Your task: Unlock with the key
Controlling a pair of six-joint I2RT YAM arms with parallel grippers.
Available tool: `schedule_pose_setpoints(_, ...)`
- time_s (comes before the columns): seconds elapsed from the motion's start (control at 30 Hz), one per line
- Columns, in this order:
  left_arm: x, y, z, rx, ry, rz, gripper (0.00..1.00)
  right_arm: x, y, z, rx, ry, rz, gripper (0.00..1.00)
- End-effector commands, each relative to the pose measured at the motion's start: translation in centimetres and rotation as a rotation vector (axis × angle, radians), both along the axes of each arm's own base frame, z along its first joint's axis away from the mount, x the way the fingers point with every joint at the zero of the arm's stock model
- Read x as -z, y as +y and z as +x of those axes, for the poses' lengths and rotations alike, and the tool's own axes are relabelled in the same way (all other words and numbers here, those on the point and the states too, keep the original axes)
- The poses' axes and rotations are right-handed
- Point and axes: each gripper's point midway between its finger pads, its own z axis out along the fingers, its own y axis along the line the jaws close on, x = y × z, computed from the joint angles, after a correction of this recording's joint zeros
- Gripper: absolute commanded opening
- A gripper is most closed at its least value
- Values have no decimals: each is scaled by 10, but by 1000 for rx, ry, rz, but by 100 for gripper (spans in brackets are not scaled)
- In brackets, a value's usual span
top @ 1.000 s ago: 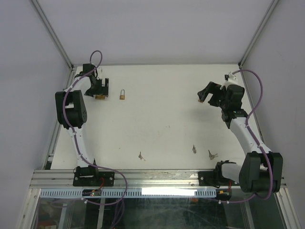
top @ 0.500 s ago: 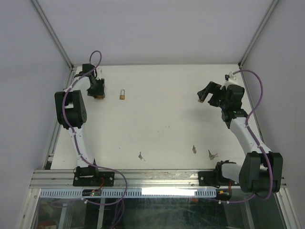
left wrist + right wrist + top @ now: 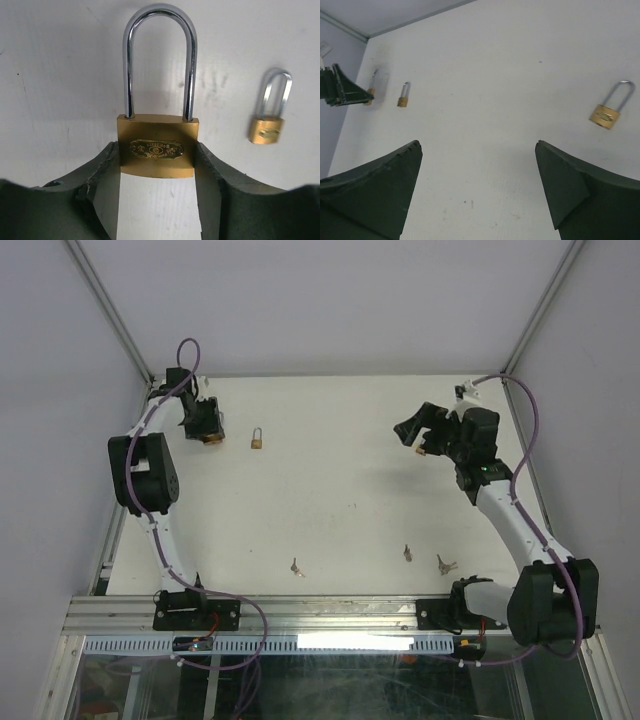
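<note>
A brass padlock with a long steel shackle is held just above the table's far left, and my left gripper is shut on the sides of its body. From above, that left gripper sits at the far-left corner. A smaller brass padlock lies free just to its right, also seen from above. Three keys lie near the front edge, far from both grippers. My right gripper hangs open above the table at the far right, with nothing in it.
A third brass padlock lies on the table ahead and to the right of the right fingers. White walls and metal frame posts bound the table at back and sides.
The left jaws closed from wide open onto the padlock's body. The right arm swung left and toward the table's middle, its jaws still open.
</note>
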Motion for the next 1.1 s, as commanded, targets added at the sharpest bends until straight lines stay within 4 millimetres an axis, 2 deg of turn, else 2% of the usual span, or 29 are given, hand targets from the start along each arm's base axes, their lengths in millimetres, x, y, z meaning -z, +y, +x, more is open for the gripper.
schedule_pose_setpoints(0.0,-145,-28,8,27,-306,-130,0,-62,53,3,-127,-120,89,99)
schedule_pose_setpoints(0.17,-204,-29,-32,94,-389,-78,0,-100,116,-9,-254,-153,178,92)
schedule_pose_setpoints(0.27,-239,-35,-66,196,-475,-33,0,-127,156,-20,-317,-194,261,89)
schedule_pose_setpoints(0.3,-261,-38,-80,249,-555,-3,0,-138,170,-25,-337,-215,299,88)
schedule_pose_setpoints(0.33,-275,-42,-93,287,-614,16,0,-148,185,-29,-359,-235,344,87)
schedule_pose_setpoints(0.47,-321,-70,-143,427,-872,52,0,-190,252,-62,-509,-349,504,88)
schedule_pose_setpoints(0.57,-350,-96,-182,520,-1055,13,0,-207,302,-78,-594,-369,563,93)
schedule_pose_setpoints(0.67,-369,-109,-202,535,-1140,-9,0,-221,348,-100,-737,-413,615,94)
schedule_pose_setpoints(0.7,-372,-109,-203,518,-1142,-15,0,-227,357,-106,-769,-435,635,94)
schedule_pose_setpoints(0.73,-373,-109,-202,505,-1139,-19,0,-232,365,-120,-851,-455,653,95)
schedule_pose_setpoints(0.8,-373,-108,-201,495,-1134,-19,0,-238,368,-134,-914,-488,695,95)
schedule_pose_setpoints(0.93,-368,-113,-204,530,-1132,-23,0,-242,358,-125,-827,-534,736,94)
schedule_pose_setpoints(1.07,-360,-113,-207,559,-1144,10,0,-251,360,-114,-779,-564,719,87)
